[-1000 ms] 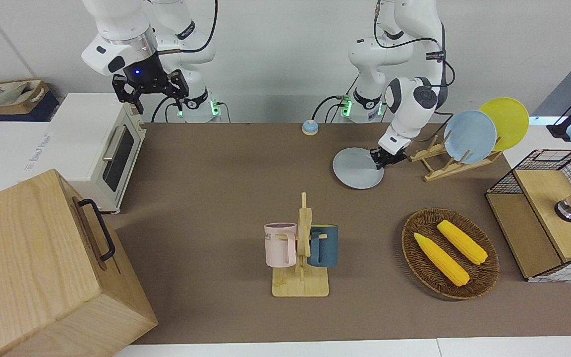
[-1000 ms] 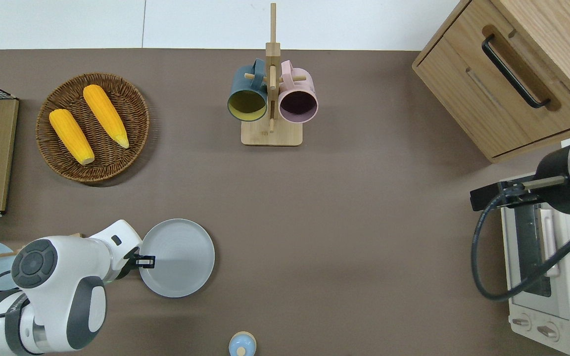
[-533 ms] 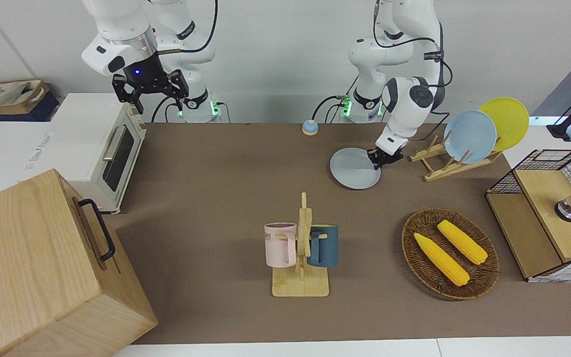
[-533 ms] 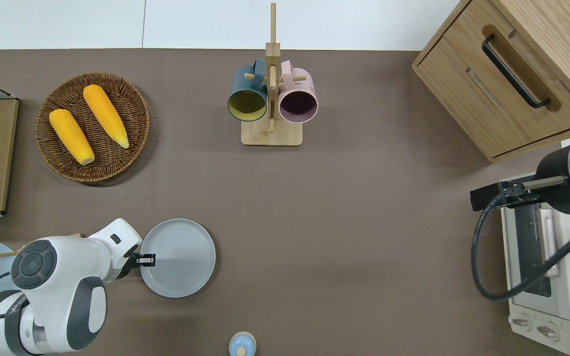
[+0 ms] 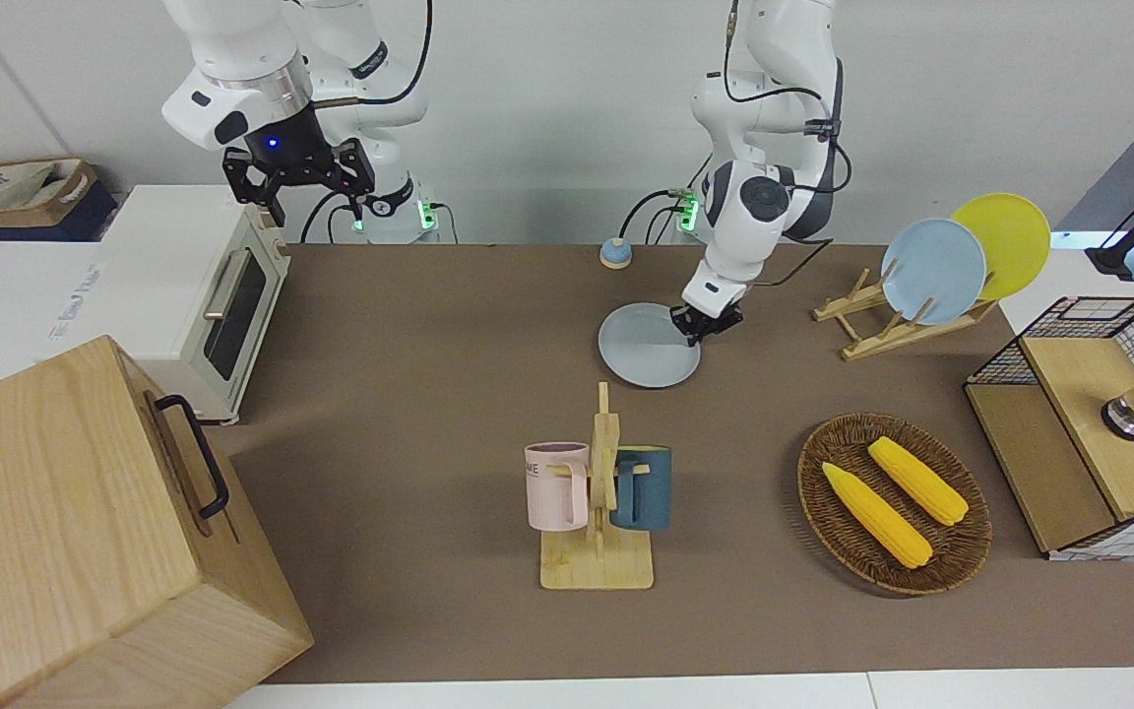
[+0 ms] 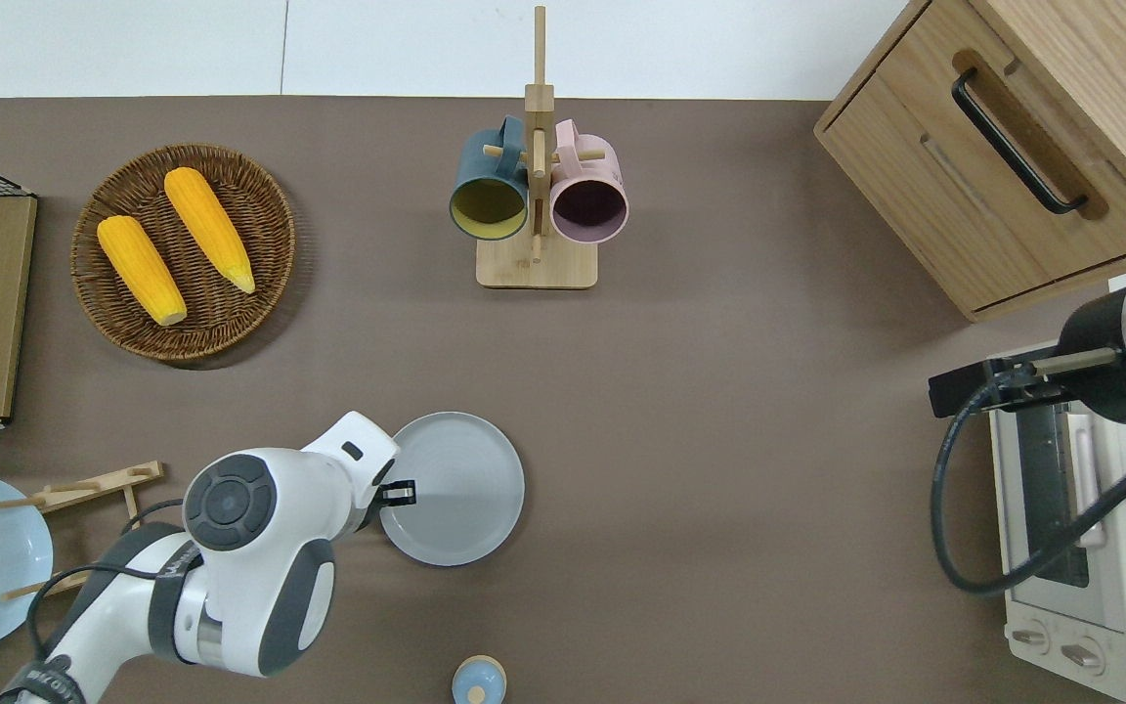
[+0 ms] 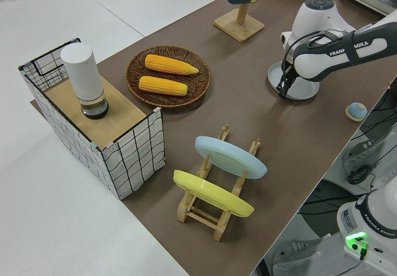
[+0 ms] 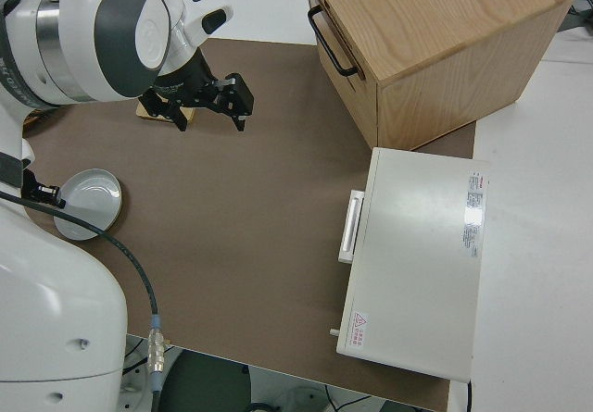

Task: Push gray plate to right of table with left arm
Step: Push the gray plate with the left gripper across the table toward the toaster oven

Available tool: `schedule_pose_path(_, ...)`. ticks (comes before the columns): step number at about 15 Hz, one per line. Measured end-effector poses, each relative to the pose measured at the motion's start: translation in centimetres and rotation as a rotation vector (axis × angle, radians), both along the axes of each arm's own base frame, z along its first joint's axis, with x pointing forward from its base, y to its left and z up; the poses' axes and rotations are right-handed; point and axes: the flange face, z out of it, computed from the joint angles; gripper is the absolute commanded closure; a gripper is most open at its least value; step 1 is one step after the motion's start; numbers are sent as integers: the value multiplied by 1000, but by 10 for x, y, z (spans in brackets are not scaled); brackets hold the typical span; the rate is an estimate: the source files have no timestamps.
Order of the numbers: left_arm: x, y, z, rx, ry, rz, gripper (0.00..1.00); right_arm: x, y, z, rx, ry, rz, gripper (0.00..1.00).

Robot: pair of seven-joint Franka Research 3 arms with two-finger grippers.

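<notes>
The gray plate (image 5: pixel 648 347) lies flat on the brown table (image 5: pixel 409 325), nearer to the robots than the mug rack; it also shows in the overhead view (image 6: pixel 460 489), the left side view (image 7: pixel 298 84) and the right side view (image 8: pixel 88 204). My left gripper (image 5: pixel 700 325) is low at the plate's rim on the side toward the left arm's end of the table, touching it, fingers shut. It shows in the overhead view (image 6: pixel 402 492) too. My right gripper (image 5: pixel 299 177) is parked, open and empty.
A mug rack (image 5: pixel 598 502) with two mugs stands mid-table. A small bell (image 5: pixel 614 253) sits near the robots. A plate rack (image 5: pixel 931 271) with blue and yellow plates, a corn basket (image 5: pixel 892 502) and a wire box (image 5: pixel 1089 423) are at the left arm's end. A toaster oven (image 5: pixel 203 286) and wooden cabinet (image 5: pixel 85 532) are at the right arm's end.
My left gripper has slid the gray plate about a plate's width toward the right arm's end of the table, away from the plate rack. The right arm has not moved.
</notes>
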Motion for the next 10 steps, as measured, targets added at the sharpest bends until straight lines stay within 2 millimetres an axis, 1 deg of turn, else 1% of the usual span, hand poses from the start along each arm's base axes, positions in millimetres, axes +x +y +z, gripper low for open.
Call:
schedule_pose_path(4, 0, -74, 0, -17, 2, 41, 1000, 0, 0, 0, 0, 0, 0, 17)
schedule_pose_path(7, -4, -134, 0, -36, 5, 75, 1000, 0, 0, 0, 0, 0, 0, 17)
schedule_pose_path(10, -7, -184, -1, -56, 11, 103, 1000, 0, 0, 0, 0, 0, 0, 17)
